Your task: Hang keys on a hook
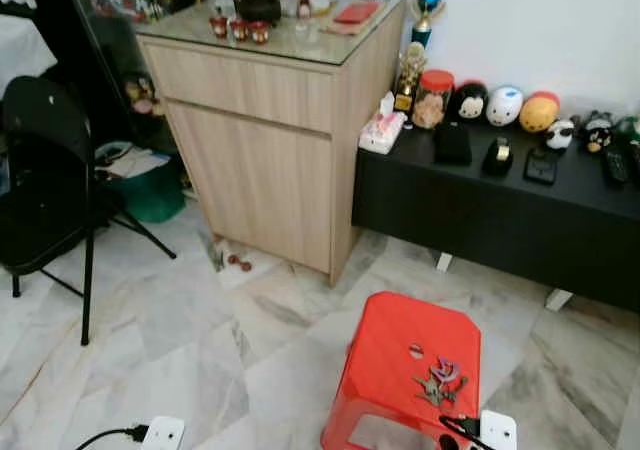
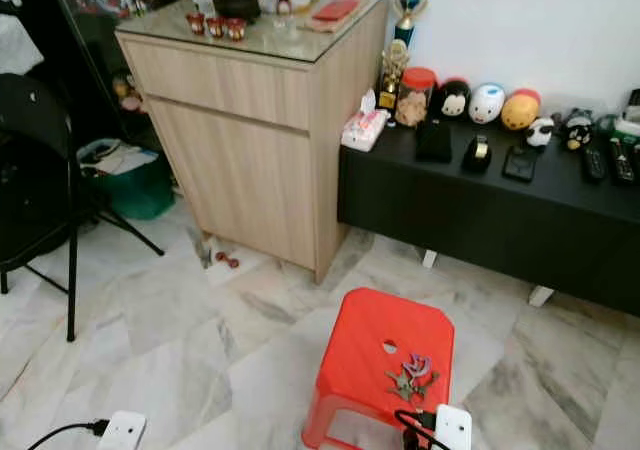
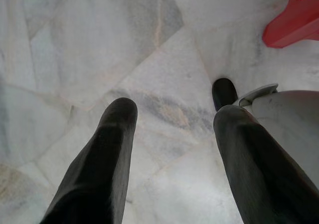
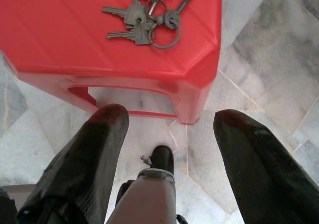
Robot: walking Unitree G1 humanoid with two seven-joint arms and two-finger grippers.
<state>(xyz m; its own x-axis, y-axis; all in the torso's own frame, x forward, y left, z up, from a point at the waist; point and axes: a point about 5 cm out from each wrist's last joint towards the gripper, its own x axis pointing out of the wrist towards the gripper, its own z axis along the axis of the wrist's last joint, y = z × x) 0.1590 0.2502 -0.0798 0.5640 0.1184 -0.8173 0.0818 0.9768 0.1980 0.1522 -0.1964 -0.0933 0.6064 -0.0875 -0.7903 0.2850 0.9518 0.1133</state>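
Currently the keys (image 4: 147, 22) lie flat on the red plastic stool (image 1: 385, 370), toward its near right corner, ring and blades splayed across the seat. Right end effector (image 4: 169, 129) hovers low beside the stool's near edge, fingers spread apart and empty; keys sit ahead of and above its tips. Left end effector (image 3: 174, 124), likewise spread and empty, points at bare marble floor (image 3: 99, 50), stool off to one side. Right arm is nearer. No hook identifiable near the wooden cabinet (image 1: 265, 150).
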